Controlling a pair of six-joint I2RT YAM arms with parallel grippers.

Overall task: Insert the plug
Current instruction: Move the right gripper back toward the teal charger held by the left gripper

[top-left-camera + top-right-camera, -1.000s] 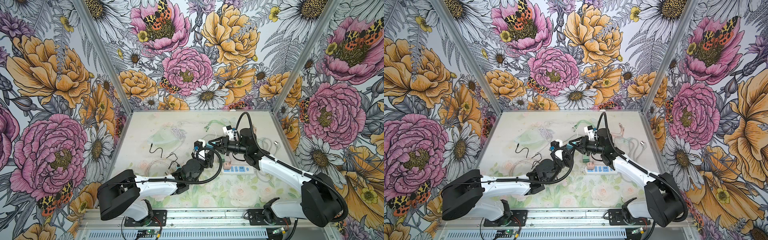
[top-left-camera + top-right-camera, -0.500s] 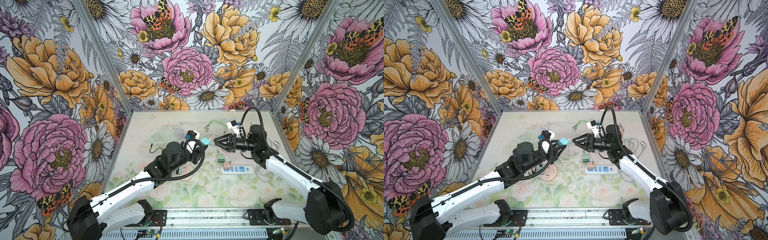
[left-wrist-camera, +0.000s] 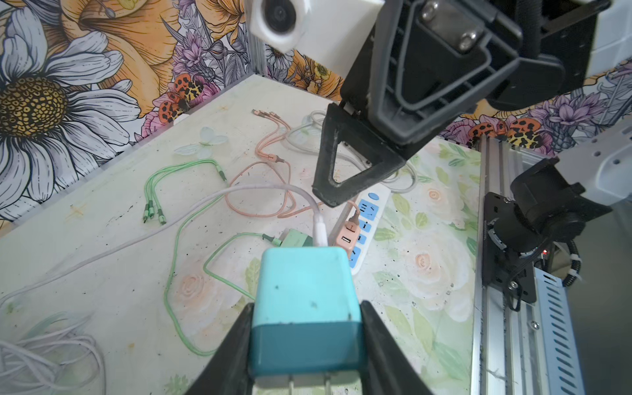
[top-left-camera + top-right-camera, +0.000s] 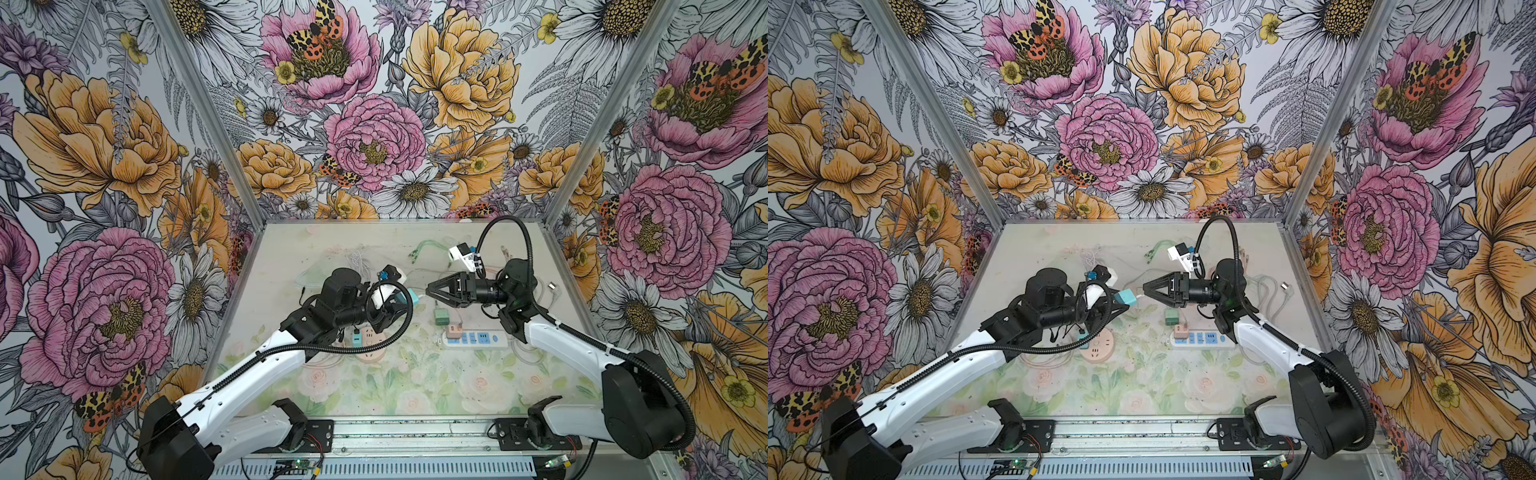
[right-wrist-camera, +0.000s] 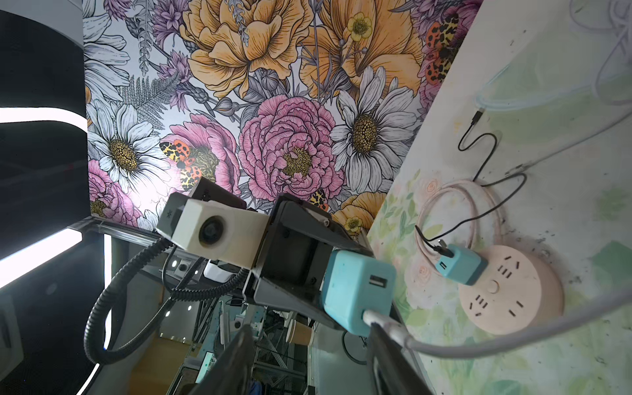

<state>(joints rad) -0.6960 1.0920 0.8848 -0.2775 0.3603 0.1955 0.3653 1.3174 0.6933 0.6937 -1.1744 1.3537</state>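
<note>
Two metal prongs (image 3: 290,386) at the wrist end of the teal charger (image 3: 304,301), seen only in the left wrist view. Only in the right wrist view, a free port (image 5: 377,283) beside the white cable plug (image 5: 376,316), seated in the charger face. Held above the middle of the table (image 4: 1059,257), with the power strip (image 4: 1200,338) at 4 o'clock and the round socket (image 4: 1098,347) at 7 o'clock. Clamped at both sides by the left gripper (image 4: 1119,301), forearm raised, reaching toward 3 o'clock. Opposite, the right gripper (image 4: 1145,286) level, pointing to 9 o'clock, jaws apart and gripping nothing, tips just beside the plug. Long axis of charger and plug from 9 to 3 o'clock: prongs to 9, ports to 3.
</note>
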